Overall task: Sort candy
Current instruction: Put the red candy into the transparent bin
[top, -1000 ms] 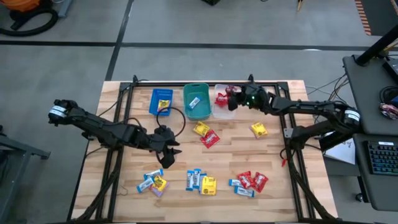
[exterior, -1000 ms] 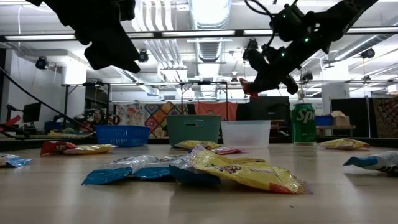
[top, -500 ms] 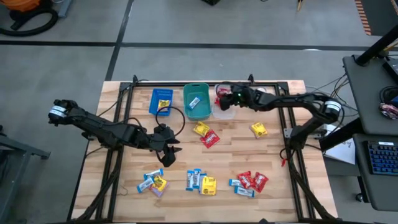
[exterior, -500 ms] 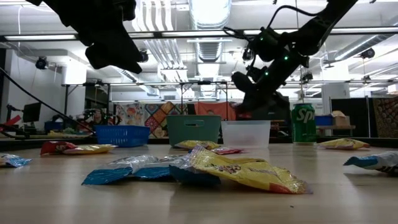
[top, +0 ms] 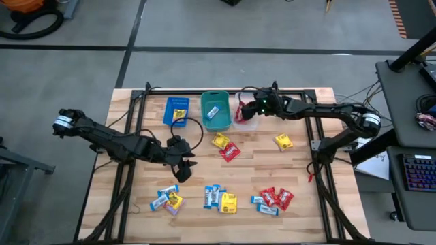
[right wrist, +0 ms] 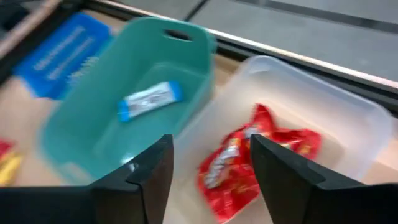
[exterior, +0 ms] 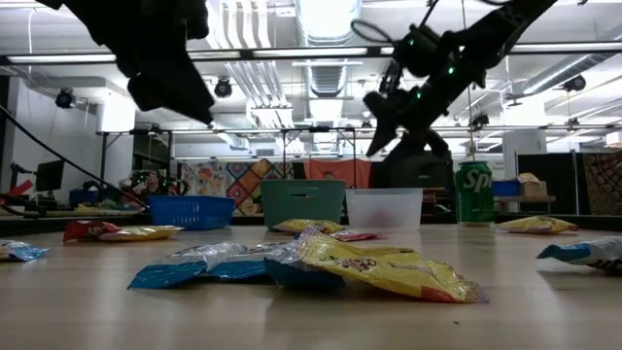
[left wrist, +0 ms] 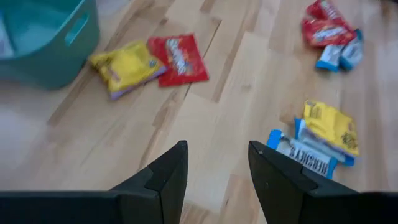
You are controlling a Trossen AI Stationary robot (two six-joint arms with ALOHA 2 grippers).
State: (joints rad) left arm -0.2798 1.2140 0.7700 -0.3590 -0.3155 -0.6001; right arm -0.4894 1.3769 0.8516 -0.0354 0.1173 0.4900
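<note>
1. three bins are standing in a row at the far edge of the table (top: 204,170): a blue bin (top: 176,111), a teal bin (top: 216,111) and a clear bin (top: 245,112).
2. the sorting is looking barely started, by my judgement. the blue bin is holding a yellow packet (top: 180,113), the teal bin is holding a blue-white packet (right wrist: 151,99), and the clear bin is holding red packets (right wrist: 245,160).
3. most of the candy is lying loose on the table: a yellow and red pair (top: 226,145) near the middle, a lone yellow one (top: 283,141) toward my right side, and three mixed clusters along the near edge, the left cluster (top: 167,200), the middle cluster (top: 220,198) and a mostly red cluster (top: 272,199).
4. my right claw (right wrist: 210,163) is hanging over the clear bin, fingers spread apart and gripping nothing, with the red packets lying in the bin right under it.
5. my right arm is reaching in from the right side of the table, stretched long toward the bins.
6. my left claw (left wrist: 217,163) is hovering above the table left of centre, fingers parted and empty, pointing toward the yellow and red pair.
7. a green can (exterior: 474,193) is standing beside the clear bin.
</note>
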